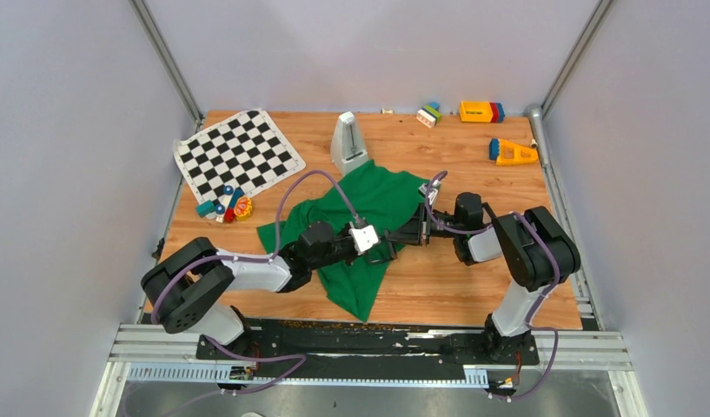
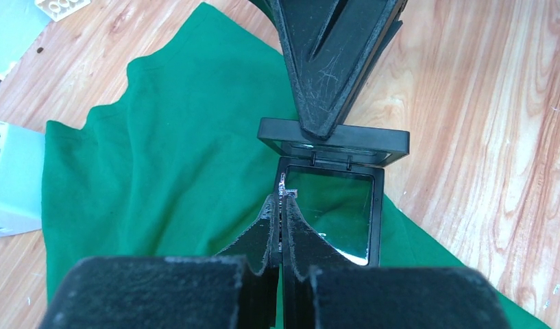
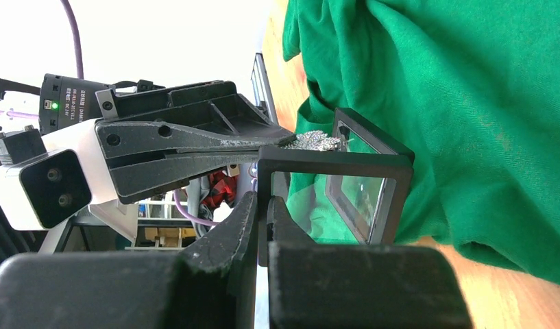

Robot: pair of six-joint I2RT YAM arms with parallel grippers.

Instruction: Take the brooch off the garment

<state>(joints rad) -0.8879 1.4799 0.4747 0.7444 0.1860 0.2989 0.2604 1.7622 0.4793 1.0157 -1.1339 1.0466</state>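
Well, mid-frame the left tool (image 2: 282, 205) is pinched tight on the glittery silver brooch (image 3: 317, 141) at the rim of the open black case (image 3: 335, 164), over the garment (image 3: 469, 103). The right tool (image 3: 263, 205) clamps the case's lid. The motor label (image 3: 66, 92) is too small to read.

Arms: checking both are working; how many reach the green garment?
2. Left arm comes from the left, right arm from the right, meeting at the garment's right edge.
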